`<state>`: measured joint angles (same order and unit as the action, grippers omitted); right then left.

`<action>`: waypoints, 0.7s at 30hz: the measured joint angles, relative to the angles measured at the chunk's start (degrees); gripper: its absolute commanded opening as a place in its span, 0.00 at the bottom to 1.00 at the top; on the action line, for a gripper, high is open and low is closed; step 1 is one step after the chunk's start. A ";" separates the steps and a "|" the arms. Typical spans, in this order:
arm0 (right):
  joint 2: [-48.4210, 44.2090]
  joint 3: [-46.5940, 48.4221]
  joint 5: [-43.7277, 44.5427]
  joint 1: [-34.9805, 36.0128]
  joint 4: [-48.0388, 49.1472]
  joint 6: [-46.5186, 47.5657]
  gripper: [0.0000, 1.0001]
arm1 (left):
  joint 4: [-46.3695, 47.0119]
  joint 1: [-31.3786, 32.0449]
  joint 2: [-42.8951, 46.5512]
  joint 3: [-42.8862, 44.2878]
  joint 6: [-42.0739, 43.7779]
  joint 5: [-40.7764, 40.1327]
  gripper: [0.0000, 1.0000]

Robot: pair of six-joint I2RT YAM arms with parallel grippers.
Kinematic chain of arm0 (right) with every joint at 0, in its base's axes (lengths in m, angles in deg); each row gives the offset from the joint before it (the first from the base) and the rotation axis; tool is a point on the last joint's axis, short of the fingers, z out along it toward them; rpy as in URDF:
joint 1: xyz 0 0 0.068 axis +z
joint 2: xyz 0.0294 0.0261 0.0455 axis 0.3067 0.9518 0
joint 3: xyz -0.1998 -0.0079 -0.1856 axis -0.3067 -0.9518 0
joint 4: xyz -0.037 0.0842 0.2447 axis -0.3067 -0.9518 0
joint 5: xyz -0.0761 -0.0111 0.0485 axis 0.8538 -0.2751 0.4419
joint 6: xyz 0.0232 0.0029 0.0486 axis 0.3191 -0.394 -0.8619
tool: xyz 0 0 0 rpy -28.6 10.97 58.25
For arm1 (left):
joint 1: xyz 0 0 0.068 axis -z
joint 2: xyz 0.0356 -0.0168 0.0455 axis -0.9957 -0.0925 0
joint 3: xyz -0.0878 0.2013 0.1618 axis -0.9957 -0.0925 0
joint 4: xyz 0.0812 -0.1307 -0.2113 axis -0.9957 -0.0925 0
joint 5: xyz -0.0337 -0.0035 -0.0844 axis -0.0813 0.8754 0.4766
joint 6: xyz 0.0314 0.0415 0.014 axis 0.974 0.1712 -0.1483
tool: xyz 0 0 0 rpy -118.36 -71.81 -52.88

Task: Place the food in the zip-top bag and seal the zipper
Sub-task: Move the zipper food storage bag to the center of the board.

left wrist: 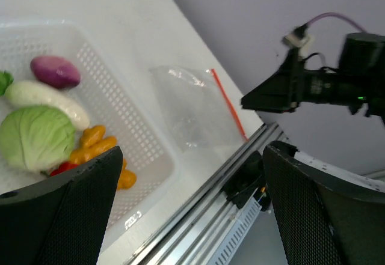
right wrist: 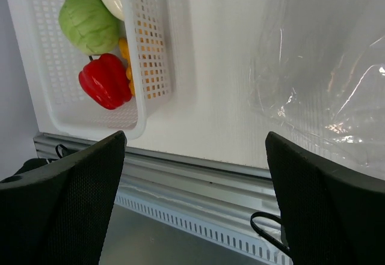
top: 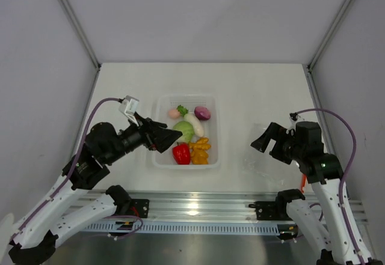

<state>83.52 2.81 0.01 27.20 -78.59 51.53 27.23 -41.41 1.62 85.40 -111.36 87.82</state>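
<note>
The food lies in a white perforated basket point(top: 212, 157): red bell pepper point(top: 181, 154), green cabbage point(top: 184, 132), white radish point(top: 194, 124), purple onion point(top: 202, 113), pink round piece point(top: 174, 113) and orange-yellow lumpy piece point(top: 200, 151). The clear zip-top bag point(left wrist: 192, 112) lies flat and empty on the table right of the basket, its orange-red zipper point(left wrist: 227, 104) on the far side from the basket. My left gripper point(top: 169, 140) is open and empty over the basket's left edge. My right gripper point(top: 258, 140) is open and empty above the bag point(right wrist: 325, 73).
The aluminium rail point(top: 198, 205) runs along the table's near edge, just in front of the basket and bag. White walls close in the table at the left, right and back.
</note>
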 measured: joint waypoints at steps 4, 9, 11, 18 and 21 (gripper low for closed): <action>-4.20 0.44 1.95 0.00 -1.66 -0.76 0.99 | -1.81 -0.37 1.05 -3.54 -1.42 -2.97 0.99; -3.15 0.09 3.67 -0.07 -3.54 -3.65 0.99 | -1.66 -1.36 4.90 -7.48 -3.48 -2.78 0.99; -2.49 -0.46 3.91 -0.11 -3.67 -4.57 0.99 | -1.22 -1.42 6.54 -8.17 -3.61 -2.23 0.99; -1.75 -1.07 7.06 -0.31 -4.55 -8.28 0.99 | -5.18 -1.73 5.29 -5.16 -2.91 -1.38 0.99; -1.60 -0.57 9.42 -1.38 -5.16 -10.01 0.99 | -5.90 -1.86 1.60 -2.89 -1.92 0.74 1.00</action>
<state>81.92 2.25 9.43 25.83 -83.75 41.52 21.33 -43.26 3.22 82.52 -113.29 88.56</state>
